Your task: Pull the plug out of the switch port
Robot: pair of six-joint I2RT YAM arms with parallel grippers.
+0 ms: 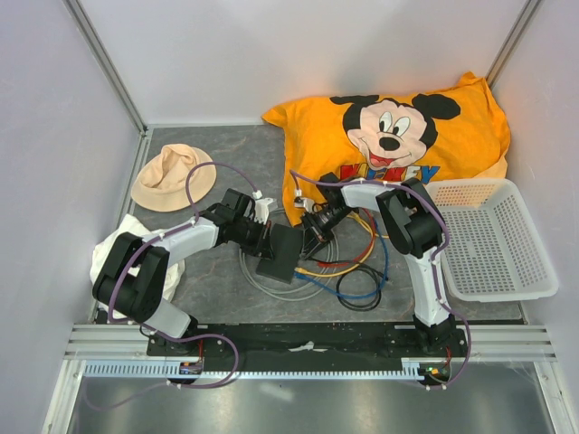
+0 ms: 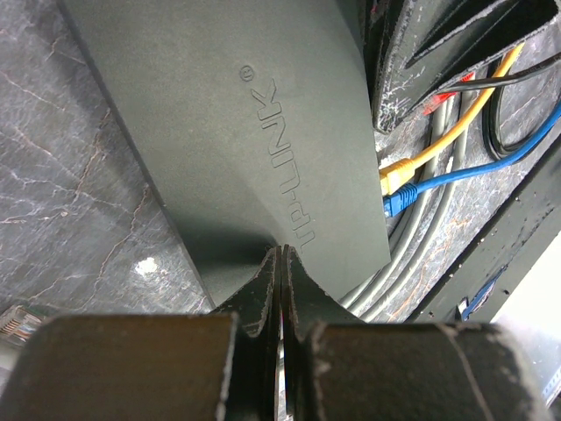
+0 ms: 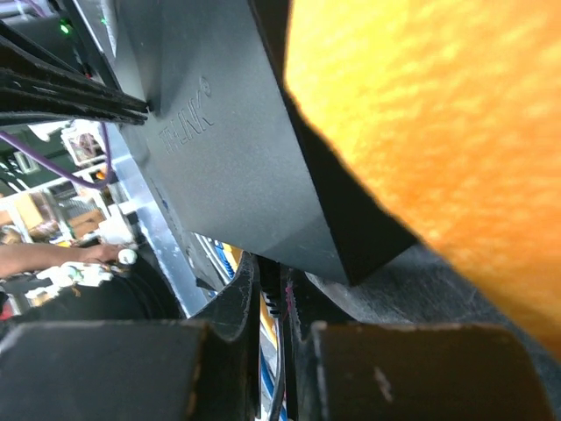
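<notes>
Switch (image 1: pixel 280 253) flat on tabletop, yellow plug (image 2: pixel 399 175) & blue plug (image 2: pixel 399 203) in ports. L gripper (image 2: pixel 279 254) jaws together, tips at switch edge. R gripper (image 3: pixel 273 281) jaws nearly together; grip can't tell.

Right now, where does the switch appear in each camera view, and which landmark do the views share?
Top external: the switch lies at centre, left of the coloured cables.
Left wrist: the switch fills the upper middle.
Right wrist: the switch crosses the upper left, before the orange pillow.
Shared landmark: its raised logo, in both wrist views; unreadable from above.
</notes>
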